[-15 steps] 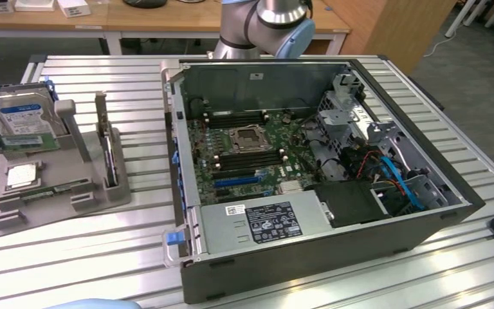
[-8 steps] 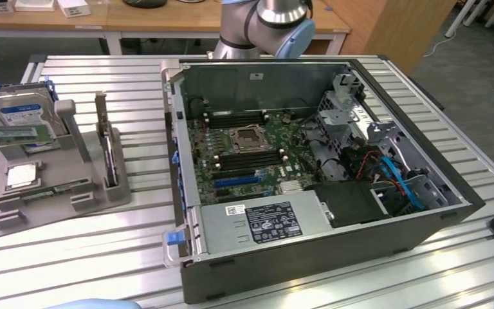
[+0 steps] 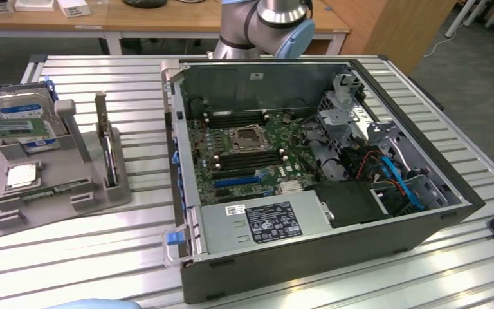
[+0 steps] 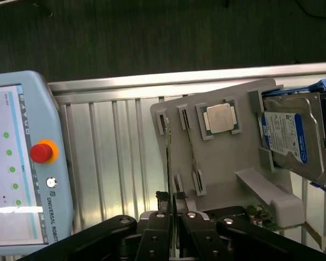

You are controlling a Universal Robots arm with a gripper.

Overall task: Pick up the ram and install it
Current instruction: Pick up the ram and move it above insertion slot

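Grip on ram stick [image 4: 169, 157], as given by the wrist view: gripper [image 4: 171, 199] clenched, 2 fingertips pressed close on either face of the thin board. Board seen edge-on there, a dark line reaching out from the fingertips. Held over grey tray [image 4: 233, 168], clear of its slots and not quite in line with them.

Under it, in that same view:
- 1 empty pair of slot ends nearest the held board.
- Just beside that, second stick [image 4: 191, 155] lying in its own slots.
- Square silver chip [image 4: 220, 118] seated flat near the tray's edge toward the dark floor.
- Hard drive [image 4: 288, 136] with blue-and-white label propped at 1 end of the tray.
- Off the tray, control tablet [image 4: 22, 163] with red button [image 4: 42, 152], at the edge of slatted table [image 4: 114, 157].

From the exterior view, the wider setting: tray at the exterior view's left, open computer case [image 3: 316, 264] at the exterior view's right, apart from the tray on the same table. Inside the case, green motherboard [image 3: 269, 168] with black memory slots on both sides of processor socket [image 3: 247, 137], and silver power supply [image 3: 264, 222] along the near wall. Base of arm [image 3: 269, 26] behind the case.
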